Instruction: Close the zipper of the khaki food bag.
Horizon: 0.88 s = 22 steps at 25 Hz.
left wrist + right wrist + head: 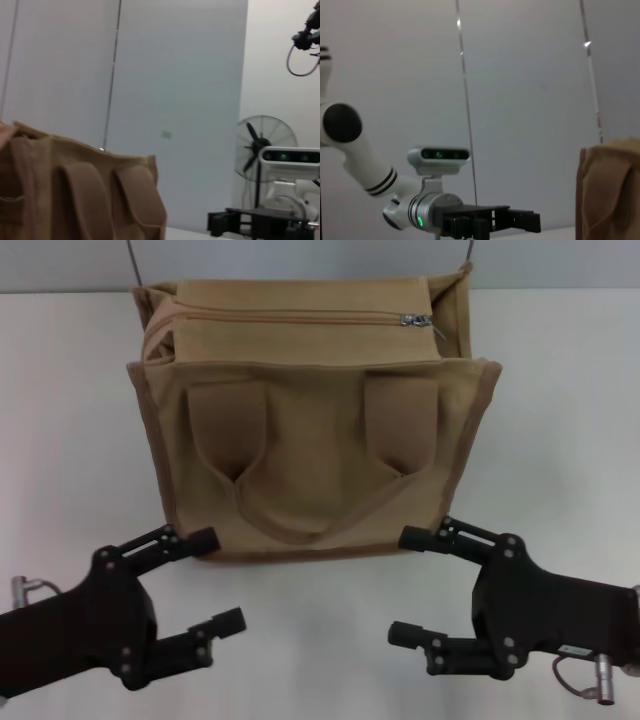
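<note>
While the khaki food bag [315, 420] sits in the middle of the white table [560, 410], we see nothing between it and our grippers. The left gripper [205, 580] and the right gripper [412, 585] wait just in front of it, jaws spread wide, holding nothing. The zipper [300, 318] runs side to side across the top, its silver pull tab [418, 321] near the right end.

A robotics lab: our own robot arms [370, 165] (white), standing fan [262, 145], bare walls.
</note>
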{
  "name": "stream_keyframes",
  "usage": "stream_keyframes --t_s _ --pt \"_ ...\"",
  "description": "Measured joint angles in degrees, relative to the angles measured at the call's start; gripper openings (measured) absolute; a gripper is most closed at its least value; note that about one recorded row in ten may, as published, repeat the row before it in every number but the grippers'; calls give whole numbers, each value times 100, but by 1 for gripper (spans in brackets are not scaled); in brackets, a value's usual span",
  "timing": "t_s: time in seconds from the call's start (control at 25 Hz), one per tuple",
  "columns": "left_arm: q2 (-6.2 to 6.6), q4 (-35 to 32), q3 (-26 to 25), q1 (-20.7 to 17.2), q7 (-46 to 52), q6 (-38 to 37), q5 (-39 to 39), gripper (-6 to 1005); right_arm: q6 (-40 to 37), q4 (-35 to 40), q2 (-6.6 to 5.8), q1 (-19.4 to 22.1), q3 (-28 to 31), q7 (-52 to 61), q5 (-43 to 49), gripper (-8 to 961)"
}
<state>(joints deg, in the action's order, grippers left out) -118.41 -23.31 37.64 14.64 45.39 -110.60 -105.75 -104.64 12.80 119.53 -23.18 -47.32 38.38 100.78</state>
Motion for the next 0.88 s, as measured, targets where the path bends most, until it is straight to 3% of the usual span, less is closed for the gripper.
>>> stream_keyframes --t_s 0.32,0.88 --pt "-32 286 50 304 -9 323 -459 772 313 -341 12 -17 15 -299 -37 838" --pt "-35 684 38 263 -394 428 -522 772 714 -836 34 -281 15 -310 -130 838"
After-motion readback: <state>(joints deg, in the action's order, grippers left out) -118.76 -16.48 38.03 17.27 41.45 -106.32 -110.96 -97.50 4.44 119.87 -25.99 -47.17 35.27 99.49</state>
